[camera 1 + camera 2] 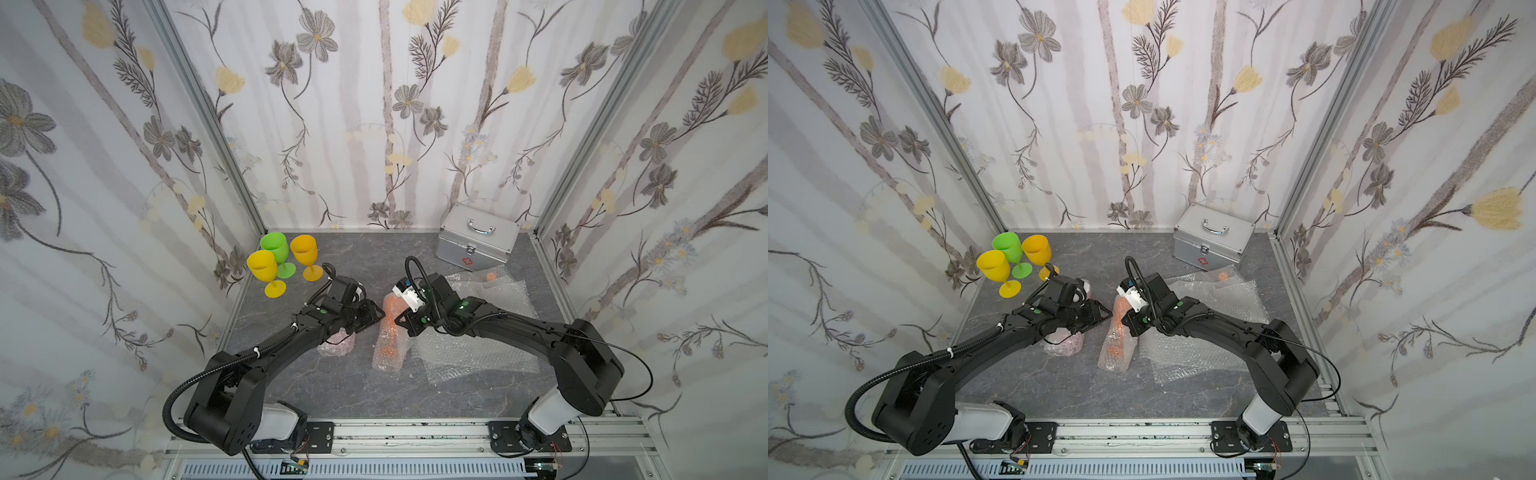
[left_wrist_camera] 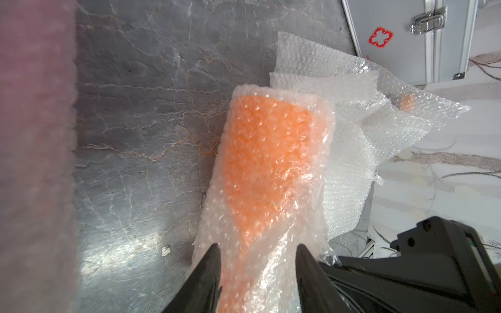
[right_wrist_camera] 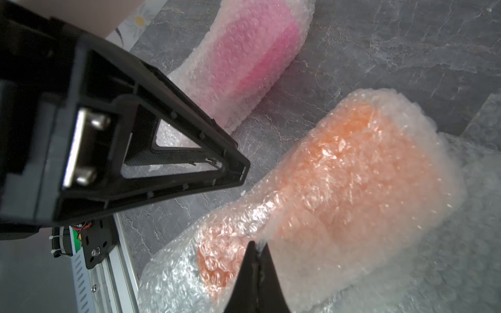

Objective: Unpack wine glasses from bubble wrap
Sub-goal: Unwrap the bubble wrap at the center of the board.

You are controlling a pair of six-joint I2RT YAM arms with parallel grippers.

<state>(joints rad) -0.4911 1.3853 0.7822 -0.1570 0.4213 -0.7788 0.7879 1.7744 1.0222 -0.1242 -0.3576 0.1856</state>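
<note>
- At worktop [image 1: 332, 386] far-left corner, green plastic goblet [image 1: 274, 247], yellow goblet [image 1: 262, 266] and amber goblet [image 1: 304, 249] stand unwrapped.
- Mid-worktop orange goblet's bubble-wrap roll [image 1: 388, 336]: left claw [image 2: 256, 245] apart astride it, right claw [image 3: 256, 242] pinching it.
- Pink goblet's bubble-wrap roll [image 3: 244, 54]: unopened.

Silver first-aid case [image 1: 478, 243]; grey tabletop [image 1: 353, 257]

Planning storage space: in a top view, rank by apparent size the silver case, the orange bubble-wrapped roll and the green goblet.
1. silver case
2. orange bubble-wrapped roll
3. green goblet, farther back, so less sure.
</note>
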